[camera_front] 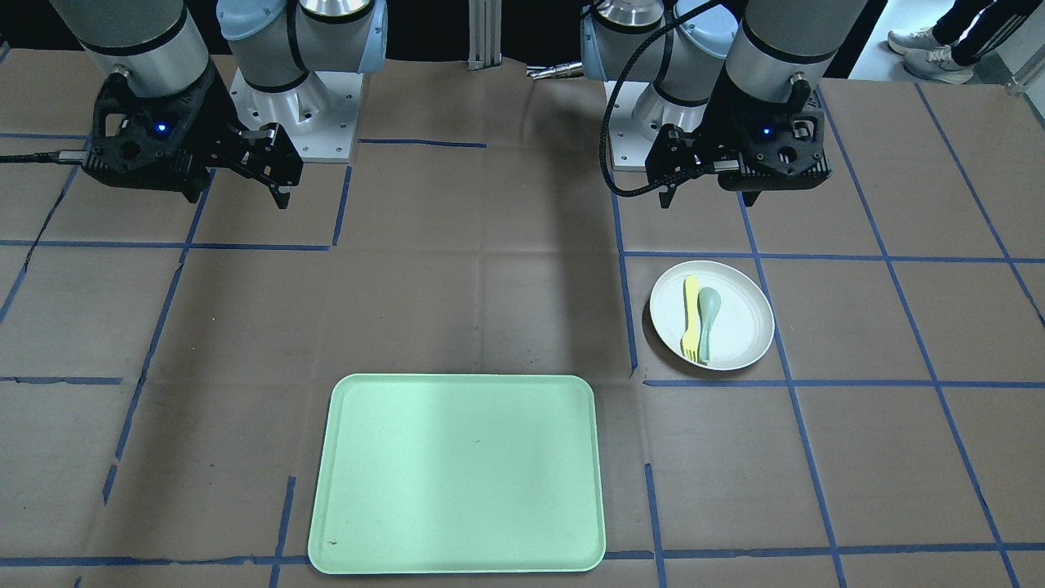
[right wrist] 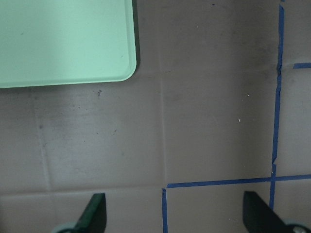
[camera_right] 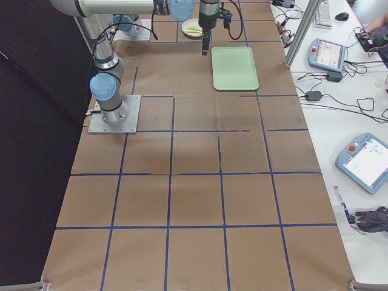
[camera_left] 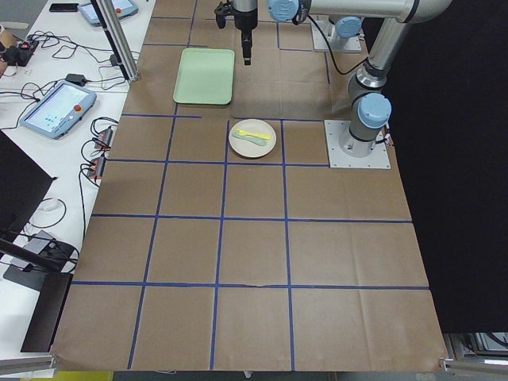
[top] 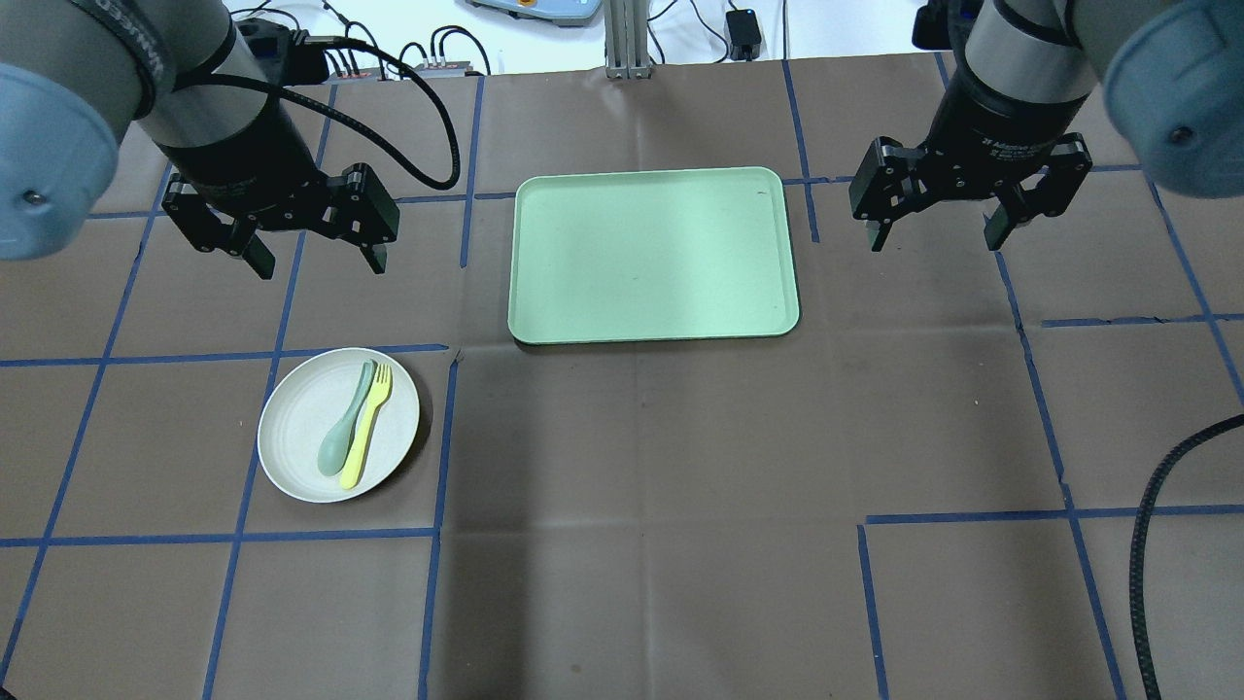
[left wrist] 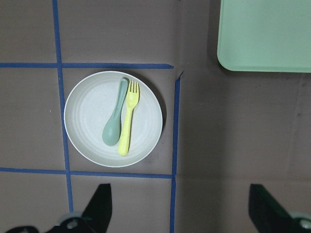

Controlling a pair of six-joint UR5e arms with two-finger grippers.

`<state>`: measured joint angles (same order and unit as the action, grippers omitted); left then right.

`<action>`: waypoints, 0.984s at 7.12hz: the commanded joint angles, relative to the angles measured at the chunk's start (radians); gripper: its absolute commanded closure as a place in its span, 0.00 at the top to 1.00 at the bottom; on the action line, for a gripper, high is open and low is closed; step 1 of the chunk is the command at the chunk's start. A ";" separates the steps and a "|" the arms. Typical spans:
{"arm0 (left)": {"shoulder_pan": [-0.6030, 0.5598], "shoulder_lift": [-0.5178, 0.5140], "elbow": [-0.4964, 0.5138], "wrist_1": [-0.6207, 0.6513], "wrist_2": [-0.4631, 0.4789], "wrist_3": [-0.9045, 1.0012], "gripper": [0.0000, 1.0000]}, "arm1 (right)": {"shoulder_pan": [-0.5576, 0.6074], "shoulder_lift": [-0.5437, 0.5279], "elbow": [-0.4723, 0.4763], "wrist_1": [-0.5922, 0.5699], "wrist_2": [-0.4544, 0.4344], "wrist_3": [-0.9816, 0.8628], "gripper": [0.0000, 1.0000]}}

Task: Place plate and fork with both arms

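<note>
The off-white plate (top: 292,462) lies on the table on my left side, with the pale-yellow fork (top: 367,437) lying on it beside a grey-green spoon (top: 342,436). The left wrist view shows the plate (left wrist: 85,116), fork (left wrist: 127,124) and spoon (left wrist: 114,124) from above. My left gripper (top: 321,264) hangs open and empty above the table, just beyond the plate. My right gripper (top: 934,241) hangs open and empty to the right of the mint-green tray (top: 651,253). In the front view the left gripper (camera_front: 709,196) is behind the plate (camera_front: 743,322).
The mint-green tray (camera_front: 457,474) lies empty in the middle at the far side of the table. Its corner shows in the right wrist view (right wrist: 63,41). Blue tape lines cross the brown table cover. Pendants and cables lie on the bench beyond the table.
</note>
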<state>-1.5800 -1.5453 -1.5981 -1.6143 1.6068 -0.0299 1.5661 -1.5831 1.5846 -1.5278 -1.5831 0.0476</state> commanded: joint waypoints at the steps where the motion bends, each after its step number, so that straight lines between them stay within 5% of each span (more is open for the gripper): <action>1: 0.002 0.007 -0.016 0.004 -0.002 0.004 1.00 | 0.000 0.000 0.000 0.001 -0.002 0.000 1.00; 7: 0.003 -0.007 -0.013 0.005 -0.005 0.004 1.00 | -0.001 0.000 0.000 0.003 -0.002 0.000 1.00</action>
<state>-1.5772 -1.5513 -1.6108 -1.6095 1.6046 -0.0263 1.5647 -1.5831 1.5846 -1.5253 -1.5845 0.0476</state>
